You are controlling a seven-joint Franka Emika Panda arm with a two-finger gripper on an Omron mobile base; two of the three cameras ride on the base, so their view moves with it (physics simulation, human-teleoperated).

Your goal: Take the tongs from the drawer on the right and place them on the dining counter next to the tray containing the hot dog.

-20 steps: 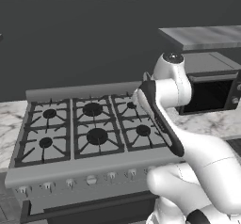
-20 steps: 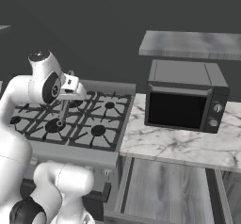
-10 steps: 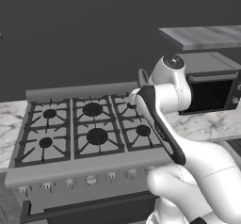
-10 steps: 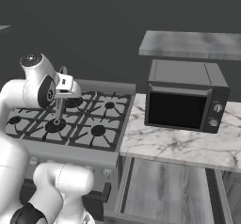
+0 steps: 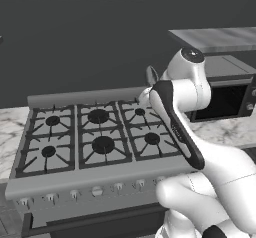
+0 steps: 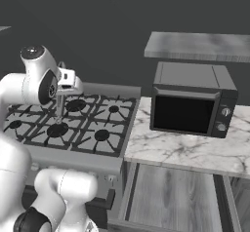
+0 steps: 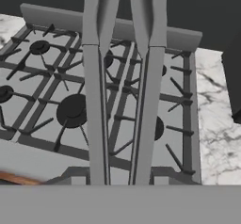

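Observation:
The tongs (image 6: 59,107) lie across my gripper (image 6: 61,92), which is shut around their middle, above the front right part of the stove. In the hand view the tongs (image 7: 96,105) run up the middle as two long thin grey arms side by side, with the burners beneath them. My own white arm covers the hand in the left base view. The dining counter, the blue tray and the hot dog are out of view.
A grey gas stove (image 5: 95,144) with black grates lies below the hand. To its right, a dark microwave (image 6: 191,102) stands on a marble wall counter (image 6: 180,150), under a grey shelf (image 6: 195,46). A dark wall runs behind.
The arm has turned a little, and the hand with the tongs has drifted slightly left over the stove. The grip on the tongs is unchanged.

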